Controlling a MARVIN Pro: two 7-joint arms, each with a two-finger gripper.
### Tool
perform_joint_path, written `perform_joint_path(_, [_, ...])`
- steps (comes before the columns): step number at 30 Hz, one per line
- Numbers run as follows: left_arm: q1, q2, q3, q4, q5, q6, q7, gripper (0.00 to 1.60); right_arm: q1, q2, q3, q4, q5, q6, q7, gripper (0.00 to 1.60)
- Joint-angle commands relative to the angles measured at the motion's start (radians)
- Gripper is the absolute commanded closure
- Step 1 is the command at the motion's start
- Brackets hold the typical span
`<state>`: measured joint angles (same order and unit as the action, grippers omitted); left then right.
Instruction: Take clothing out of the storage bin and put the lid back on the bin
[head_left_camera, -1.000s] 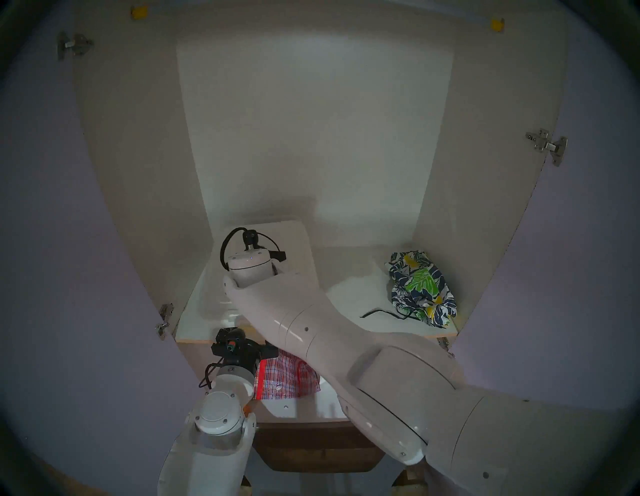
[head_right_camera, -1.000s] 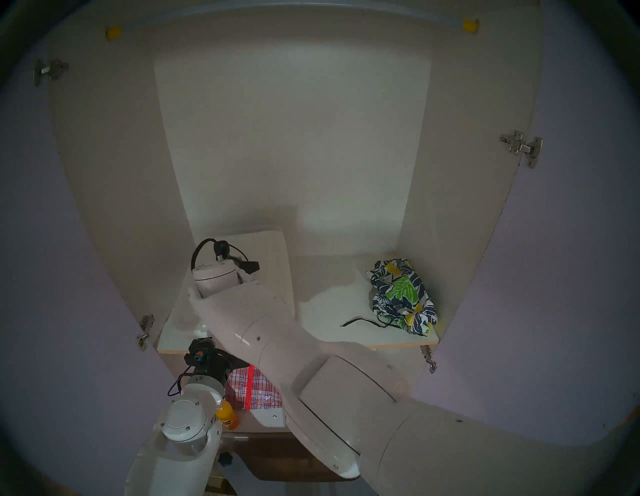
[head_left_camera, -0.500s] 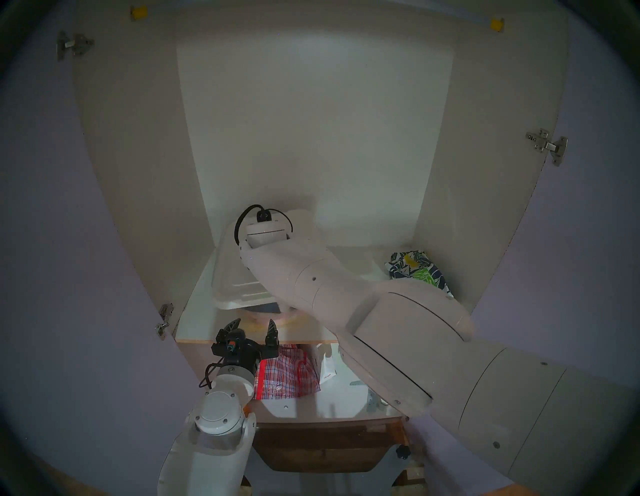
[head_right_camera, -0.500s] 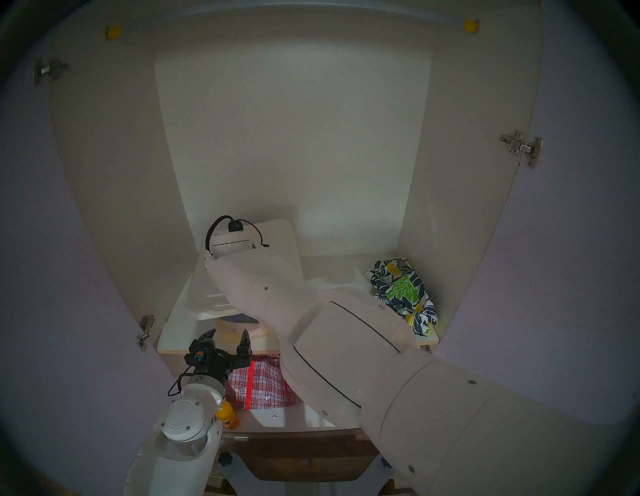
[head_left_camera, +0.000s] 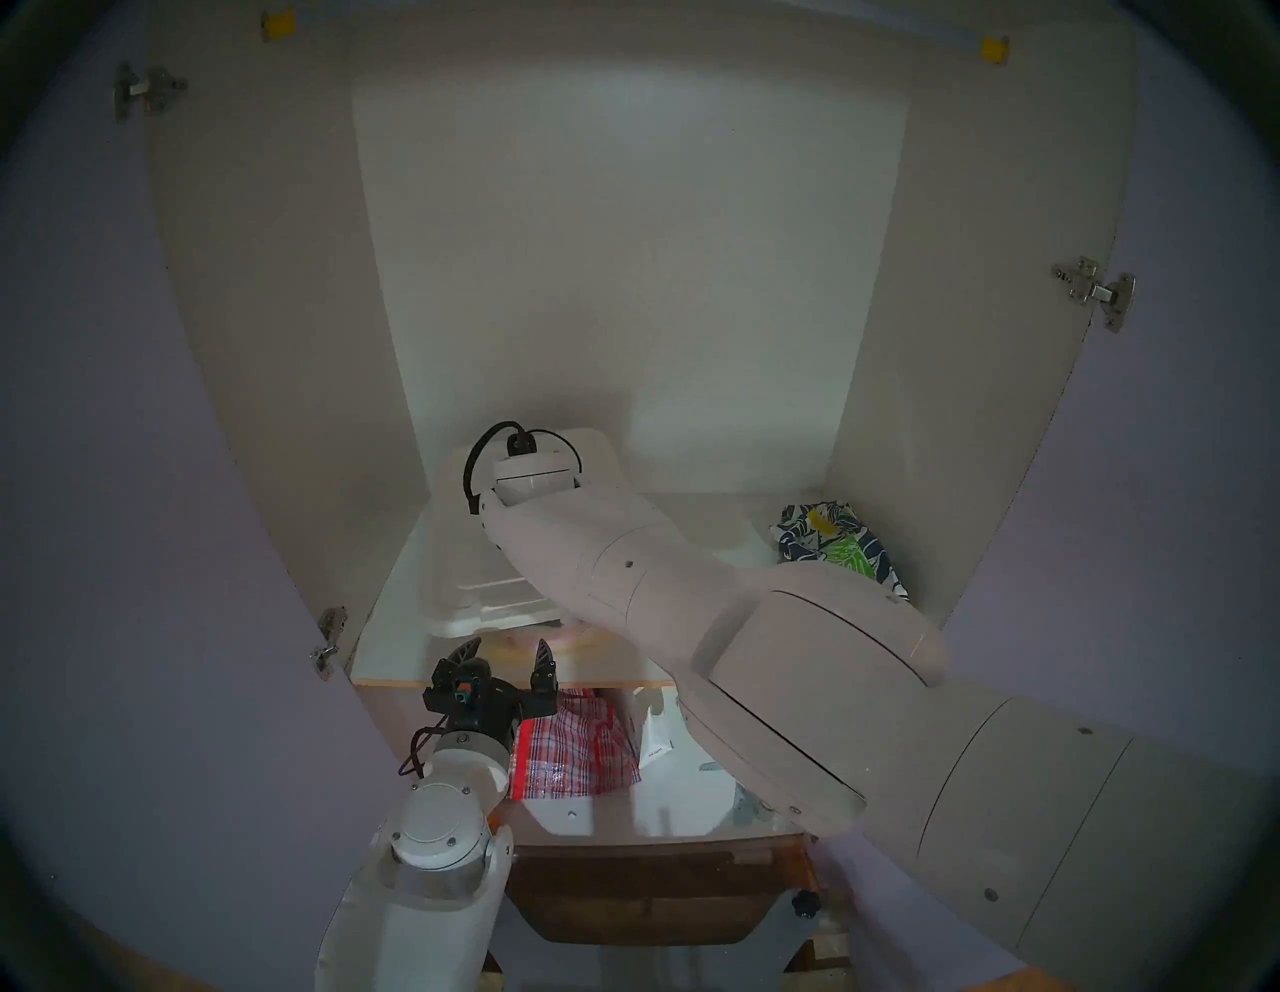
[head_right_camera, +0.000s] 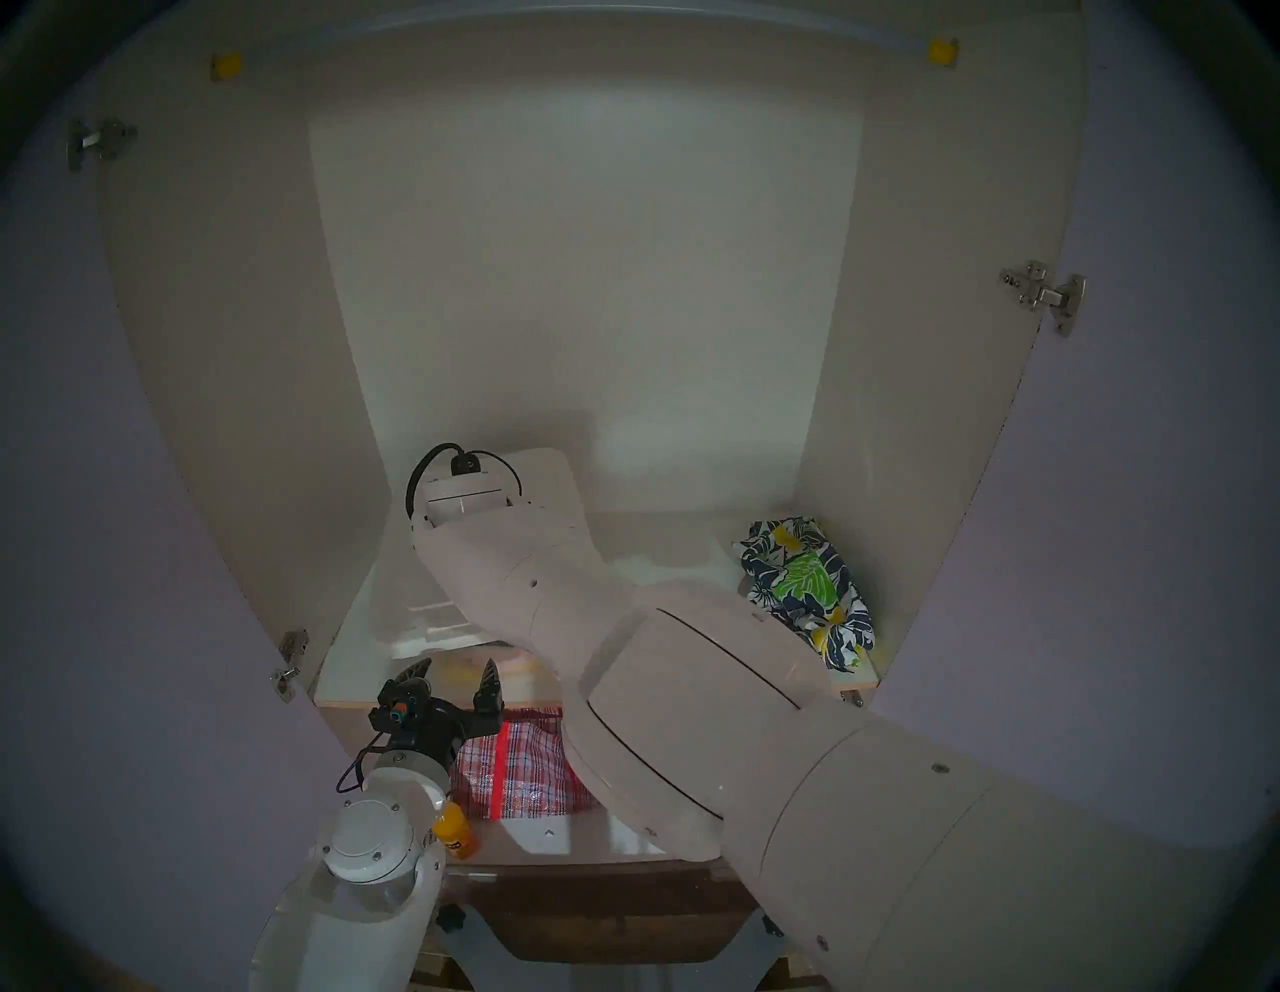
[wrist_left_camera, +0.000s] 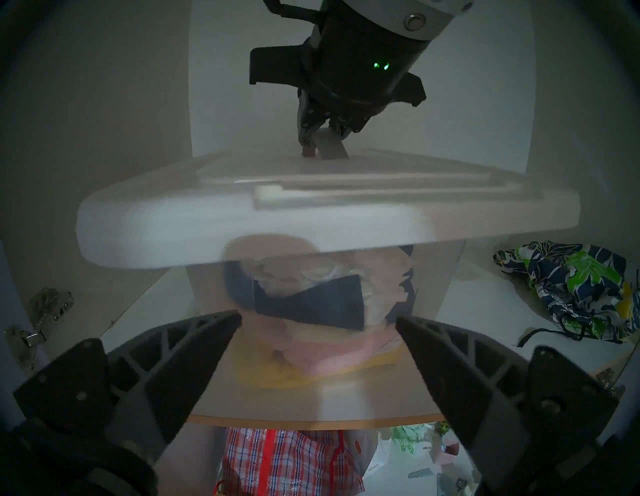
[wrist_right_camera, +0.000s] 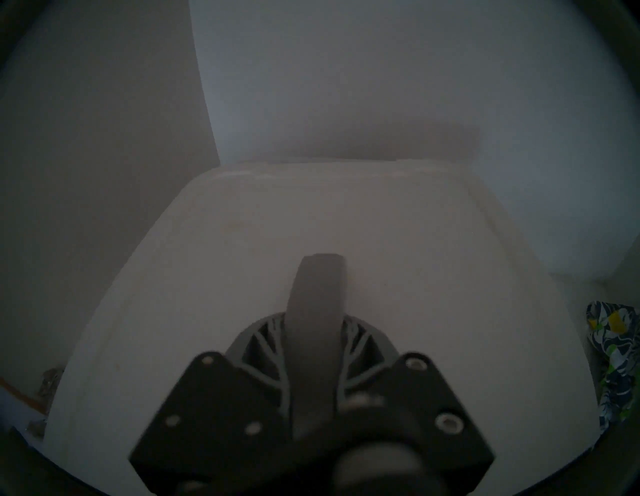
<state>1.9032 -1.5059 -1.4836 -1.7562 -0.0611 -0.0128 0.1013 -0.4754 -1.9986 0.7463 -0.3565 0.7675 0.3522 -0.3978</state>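
The white lid (head_left_camera: 471, 596) (head_right_camera: 422, 623) (wrist_left_camera: 207, 221) (wrist_right_camera: 242, 277) lies over the top of the clear storage bin (wrist_left_camera: 440, 277) (head_left_camera: 575, 637) at the left of the cupboard shelf. Its front edge covers the bin's rim. My right gripper (wrist_left_camera: 322, 145) (wrist_right_camera: 315, 329) is shut on the lid's grey strip handle (wrist_right_camera: 317, 294). My left gripper (head_left_camera: 508, 648) (head_right_camera: 457, 670) (wrist_left_camera: 318, 318) is open and empty, just in front of the bin's front wall. The leaf-print clothing (head_left_camera: 831, 540) (head_right_camera: 803, 589) (wrist_left_camera: 571, 287) (wrist_right_camera: 613, 346) lies at the shelf's right, outside the bin.
Dark, pink and yellow items show through the bin wall. The shelf's front edge (head_left_camera: 512, 682) is under my left gripper. Below it sit a red-and-white checked bag (head_left_camera: 575, 748) (wrist_left_camera: 287, 460) and an orange bottle (head_right_camera: 457, 835). Cupboard walls close in on both sides.
My right arm has swung the lid from tilted up at the back left down over the bin, shifting it a little more in the last half second. The left arm has stayed put.
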Motion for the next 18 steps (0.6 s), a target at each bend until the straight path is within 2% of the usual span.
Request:
perform_joint_path(1, [-0.012, 0.001, 0.001, -0.023, 0.001, -0.007, -0.002, 0.00, 0.036, -0.009, 0.013, -0.015, 0.022, -0.023, -0.006, 1.60])
perform_joint_path(7, [-0.013, 0.002, 0.002, -0.021, 0.000, -0.008, 0.000, 0.00, 0.048, -0.009, 0.027, -0.009, 0.046, -0.017, -0.007, 1.60])
perform_joint_path(18, [-0.015, 0.003, 0.004, -0.019, -0.001, -0.008, 0.004, 0.00, 0.108, -0.009, 0.108, 0.016, 0.107, -0.014, -0.012, 1.60])
